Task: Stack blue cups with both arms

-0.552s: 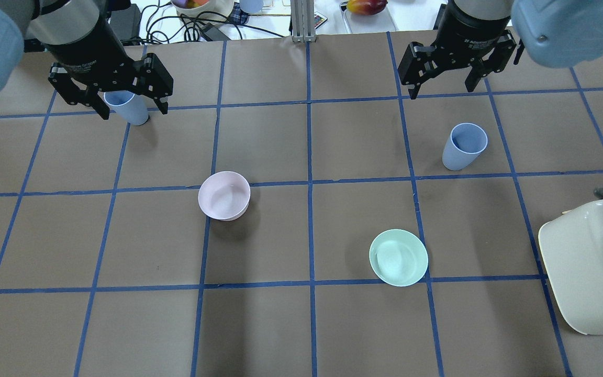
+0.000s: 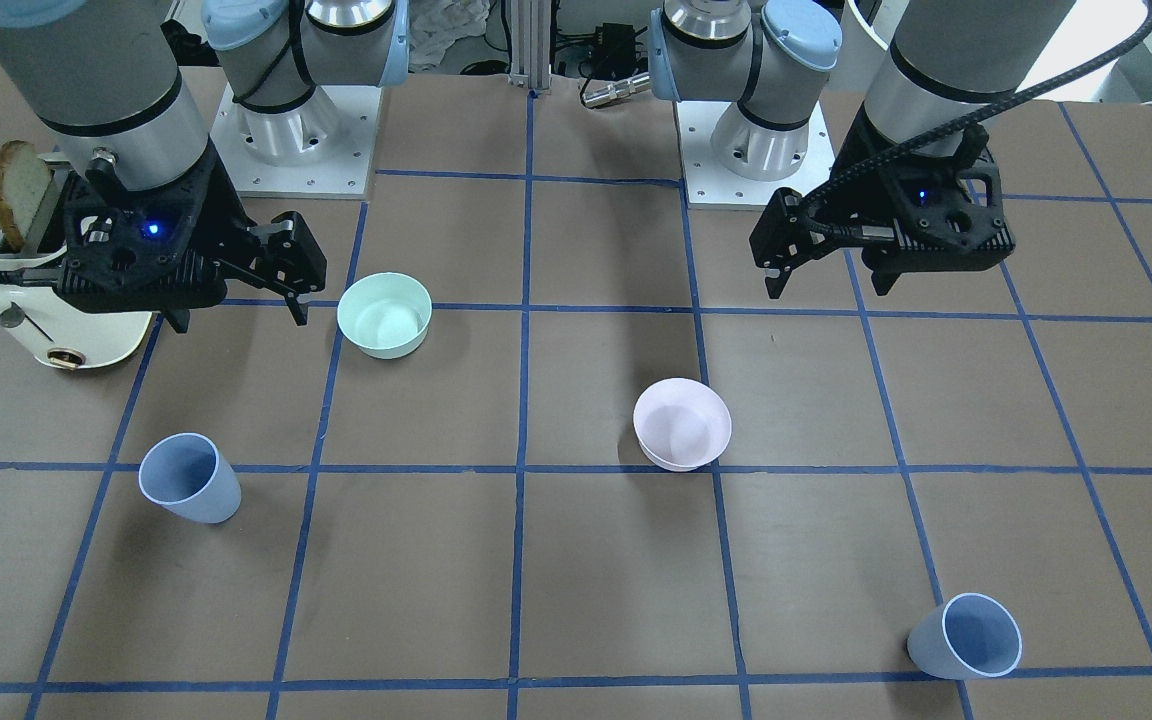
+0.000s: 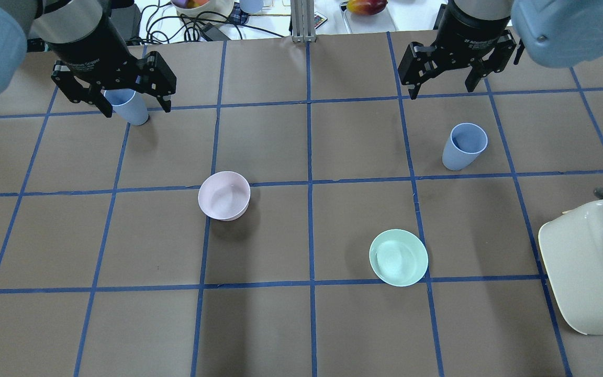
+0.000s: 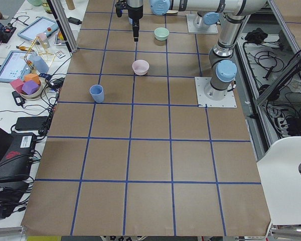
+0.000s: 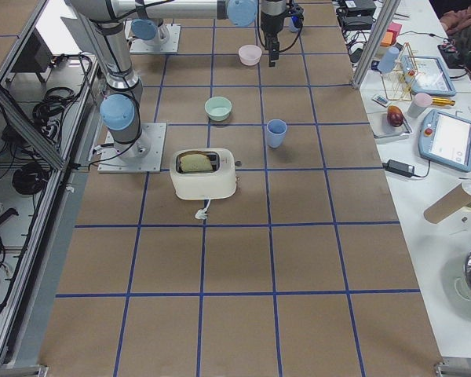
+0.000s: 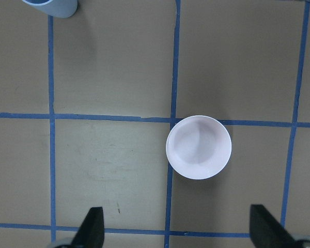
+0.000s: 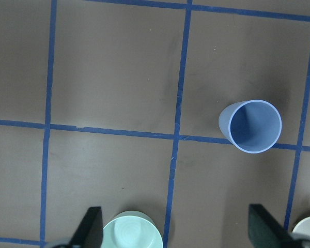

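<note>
Two pale blue cups stand upright and apart on the brown table. One cup (image 3: 465,145) is on the right side, and shows in the front view (image 2: 189,478) and the right wrist view (image 7: 250,125). The other cup (image 3: 129,106) is at the far left, also seen in the front view (image 2: 966,636) and at the top edge of the left wrist view (image 6: 51,6). My left gripper (image 3: 136,110) (image 2: 826,288) is open and empty, high above the table. My right gripper (image 3: 443,91) (image 2: 241,320) is open and empty, also high.
A pale pink bowl (image 3: 224,195) (image 6: 198,146) sits left of centre. A mint-green bowl (image 3: 398,257) (image 7: 132,232) sits right of centre. A cream toaster (image 3: 589,267) holding a slice of toast (image 2: 19,190) stands at the right edge.
Both grippers have stayed in place. The cups and bowls have not moved.
</note>
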Available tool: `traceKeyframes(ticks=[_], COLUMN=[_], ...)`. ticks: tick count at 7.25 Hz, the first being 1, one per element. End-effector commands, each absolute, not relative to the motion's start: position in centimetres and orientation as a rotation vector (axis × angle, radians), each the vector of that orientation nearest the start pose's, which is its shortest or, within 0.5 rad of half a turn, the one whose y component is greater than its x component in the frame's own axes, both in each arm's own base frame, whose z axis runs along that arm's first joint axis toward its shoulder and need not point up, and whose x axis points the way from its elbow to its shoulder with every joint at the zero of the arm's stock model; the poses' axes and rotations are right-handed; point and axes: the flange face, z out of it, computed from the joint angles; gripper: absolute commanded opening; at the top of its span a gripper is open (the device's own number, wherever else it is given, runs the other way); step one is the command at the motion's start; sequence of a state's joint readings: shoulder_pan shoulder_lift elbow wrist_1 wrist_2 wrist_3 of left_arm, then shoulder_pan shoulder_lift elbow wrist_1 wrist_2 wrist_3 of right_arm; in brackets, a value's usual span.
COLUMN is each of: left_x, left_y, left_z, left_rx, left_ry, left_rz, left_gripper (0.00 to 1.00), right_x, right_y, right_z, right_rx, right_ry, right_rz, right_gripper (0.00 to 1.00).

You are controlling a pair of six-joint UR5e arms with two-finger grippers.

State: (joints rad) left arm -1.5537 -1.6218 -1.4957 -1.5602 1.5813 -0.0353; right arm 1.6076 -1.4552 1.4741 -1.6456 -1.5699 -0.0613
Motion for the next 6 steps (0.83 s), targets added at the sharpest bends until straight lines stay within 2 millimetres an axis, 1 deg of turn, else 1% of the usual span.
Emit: traceKeyframes(ticks=[1,2,3,4,5,6], left_x=[-12.0,-12.0,-11.7,-11.2,-10.6,-9.4], left_y=[-51.5,-51.4,-52.3,-54.6,-59.1,-63.2], left_z=[50.8,50.8,50.2,48.9,46.7,44.2], left_rx=[-0.092,-0.087,-0.087,-0.027,-0.016,0.103], left_ry=[3.130,3.127,3.135,3.134,3.120,3.112], left_rz=[-0.079,-0.079,-0.079,-0.115,-0.171,-0.136], left_gripper=[1.00,1.00,1.00,1.00,1.00,1.00], right_x=[15.3,14.9,13.6,11.9,9.9,6.9], right_y=[-54.1,-54.2,-54.3,-54.6,-55.6,-57.4], right_z=[48.6,49.0,49.8,50.5,49.8,47.7], right_rx=[-0.154,-0.142,-0.114,-0.078,-0.027,-0.003], right_ry=[3.139,3.141,3.135,3.139,3.142,3.143], right_rz=[-0.094,-0.104,-0.128,-0.140,-0.116,-0.073], right_gripper=[1.00,1.00,1.00,1.00,1.00,1.00])
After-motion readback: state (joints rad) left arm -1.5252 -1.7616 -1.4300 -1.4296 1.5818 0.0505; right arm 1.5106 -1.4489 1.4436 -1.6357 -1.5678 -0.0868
